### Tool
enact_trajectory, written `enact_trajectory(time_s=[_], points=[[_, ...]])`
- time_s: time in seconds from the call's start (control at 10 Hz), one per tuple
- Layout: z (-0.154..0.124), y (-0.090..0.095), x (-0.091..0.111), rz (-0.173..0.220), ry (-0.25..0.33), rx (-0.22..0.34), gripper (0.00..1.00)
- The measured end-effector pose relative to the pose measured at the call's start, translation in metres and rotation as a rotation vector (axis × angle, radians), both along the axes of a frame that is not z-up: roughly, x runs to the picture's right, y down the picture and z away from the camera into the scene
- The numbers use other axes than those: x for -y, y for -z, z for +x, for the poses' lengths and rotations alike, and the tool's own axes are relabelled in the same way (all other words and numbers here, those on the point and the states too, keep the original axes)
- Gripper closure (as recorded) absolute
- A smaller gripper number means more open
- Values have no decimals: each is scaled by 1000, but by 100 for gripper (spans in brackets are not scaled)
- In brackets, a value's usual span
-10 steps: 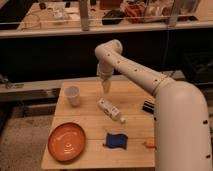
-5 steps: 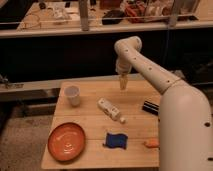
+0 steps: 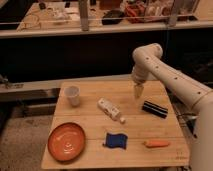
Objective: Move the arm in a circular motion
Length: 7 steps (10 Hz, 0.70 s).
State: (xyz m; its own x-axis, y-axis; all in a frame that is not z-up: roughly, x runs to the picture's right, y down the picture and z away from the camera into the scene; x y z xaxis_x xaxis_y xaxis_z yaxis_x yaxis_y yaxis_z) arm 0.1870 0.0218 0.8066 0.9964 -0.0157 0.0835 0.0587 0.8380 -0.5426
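Observation:
The large white tubular arm (image 3: 170, 80) with small dark dots reaches in from the right edge, bends at a rounded joint (image 3: 146, 55) near the table's back right and points down. Its pale tapered tip, the gripper (image 3: 138, 92), hangs well above the wooden table (image 3: 95, 120), right of a lying white bottle (image 3: 110, 109) and left of a black box (image 3: 154, 109). It holds nothing that I can see.
A white cup (image 3: 72, 95) stands at the table's back left. An orange plate (image 3: 66, 141) lies at the front left, a blue cloth (image 3: 115, 140) at the front middle, a carrot (image 3: 157, 144) at the front right. A dark railing and shelves run behind.
The arm's elbow joint and tip have swung steadily to the right, from above the bottle to the table's back right. The objects on the table have not moved.

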Motion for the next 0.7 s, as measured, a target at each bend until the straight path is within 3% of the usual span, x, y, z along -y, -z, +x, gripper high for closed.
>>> enact_trajectory(time_s=[0.4, 0.7], points=[[-7, 50, -53, -13, 45, 29, 20], [-20, 74, -89, -11, 79, 61, 20]])
